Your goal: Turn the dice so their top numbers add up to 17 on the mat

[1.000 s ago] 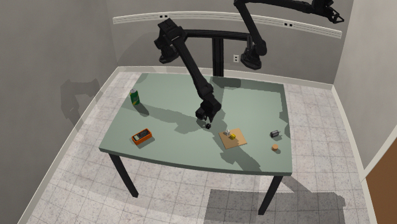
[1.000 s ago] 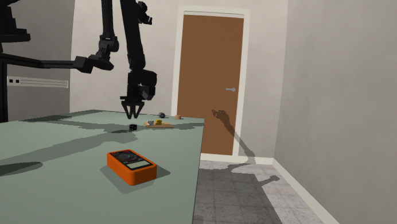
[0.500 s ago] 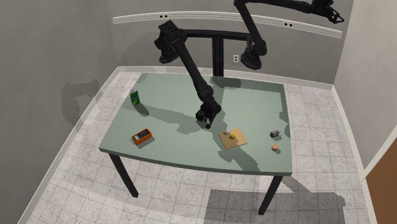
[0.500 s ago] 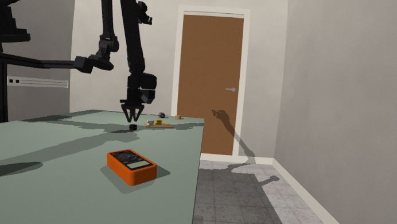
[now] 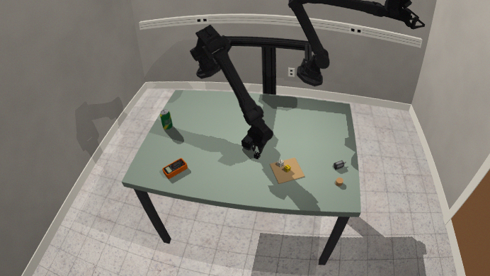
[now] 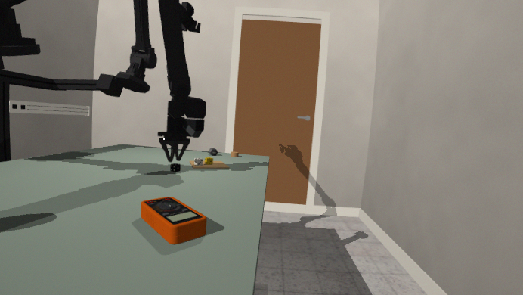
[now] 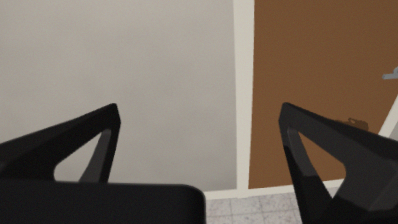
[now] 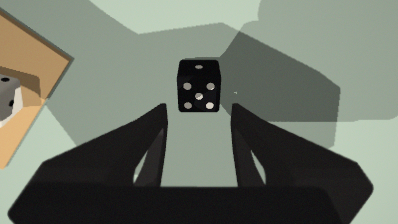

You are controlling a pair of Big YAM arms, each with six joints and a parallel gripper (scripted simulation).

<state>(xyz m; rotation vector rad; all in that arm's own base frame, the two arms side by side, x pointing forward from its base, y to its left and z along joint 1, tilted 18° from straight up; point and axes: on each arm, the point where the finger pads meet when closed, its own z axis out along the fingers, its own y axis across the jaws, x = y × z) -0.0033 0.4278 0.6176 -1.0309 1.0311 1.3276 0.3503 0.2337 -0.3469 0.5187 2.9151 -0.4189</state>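
Observation:
A black die [image 5: 257,155] [image 6: 174,167] [image 8: 199,85] sits on the table beside the mat [image 5: 281,177] [image 6: 217,166] [image 8: 42,55]. The right wrist view shows its five and one faces; I cannot tell which is on top. A white die [image 5: 280,163] [image 6: 198,162] [image 8: 7,97] and a yellow die [image 5: 287,168] [image 6: 208,161] are on the mat, close together; their numbers are too small to read. My right gripper [image 5: 257,151] [image 6: 174,159] [image 8: 199,113] points down just above the black die, partly open and empty. My left gripper [image 5: 419,22] [image 7: 199,112] is wide open and empty, raised far from the table.
An orange multimeter [image 5: 175,168] [image 6: 174,219] lies near the table's front left in the top view. A green can [image 5: 166,120] stands at the left edge. A dark grey object [image 5: 339,164] [image 6: 213,151] and a tan cylinder [image 5: 339,182] [image 6: 234,154] are right of the mat.

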